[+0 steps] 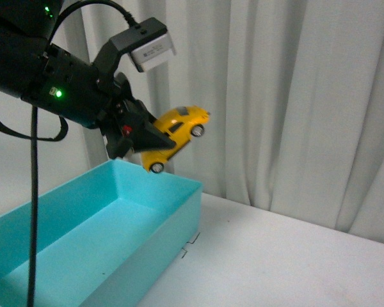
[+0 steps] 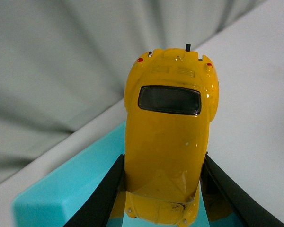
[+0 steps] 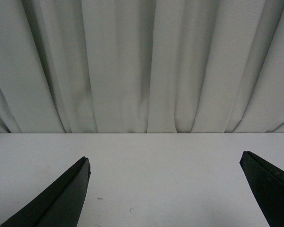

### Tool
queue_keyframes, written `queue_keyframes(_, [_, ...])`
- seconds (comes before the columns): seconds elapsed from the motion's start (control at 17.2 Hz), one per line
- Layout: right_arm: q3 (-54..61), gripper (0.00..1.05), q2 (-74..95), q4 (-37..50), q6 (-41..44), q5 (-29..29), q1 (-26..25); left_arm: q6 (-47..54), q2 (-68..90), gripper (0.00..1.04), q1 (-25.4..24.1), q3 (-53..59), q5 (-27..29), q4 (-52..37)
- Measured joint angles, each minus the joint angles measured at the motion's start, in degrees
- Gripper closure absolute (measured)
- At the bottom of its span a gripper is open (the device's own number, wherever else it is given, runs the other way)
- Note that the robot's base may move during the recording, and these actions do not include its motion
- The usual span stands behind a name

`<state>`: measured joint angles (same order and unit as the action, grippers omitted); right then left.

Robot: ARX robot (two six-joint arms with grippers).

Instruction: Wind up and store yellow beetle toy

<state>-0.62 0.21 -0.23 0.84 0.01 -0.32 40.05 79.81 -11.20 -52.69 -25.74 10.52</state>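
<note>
Beetle toy (image 1: 183, 121) clamped in left hand (image 1: 164, 144), tilted above bin (image 1: 174, 238)

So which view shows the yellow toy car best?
Left wrist view: the toy car fills it, gripped by the left hand. Front view shows it small, side-on, above the bin. Right wrist view misses it.

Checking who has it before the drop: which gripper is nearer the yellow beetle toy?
Left. The left gripper clamps the yellow beetle toy by its sides above the teal bin. The right gripper hangs open over the table, with no toy in its view.
</note>
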Motion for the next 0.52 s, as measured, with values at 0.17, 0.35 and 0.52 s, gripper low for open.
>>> queue_keyframes(0.17, [0.0,0.07,0.0,0.0,0.0,0.0,0.0,-3.9,4.1,0.66,-8.6,0.0,7.8,-0.3])
queue_keyframes(0.35, [0.0,0.07,0.0,0.0,0.0,0.0,0.0,-4.3,9.7,0.66,-10.4,3.3,15.2,-4.2])
queue_keyframes(0.52, [0.0,0.07,0.0,0.0,0.0,0.0,0.0,-5.8,15.8,0.66,-9.6,4.1,19.6,-8.7])
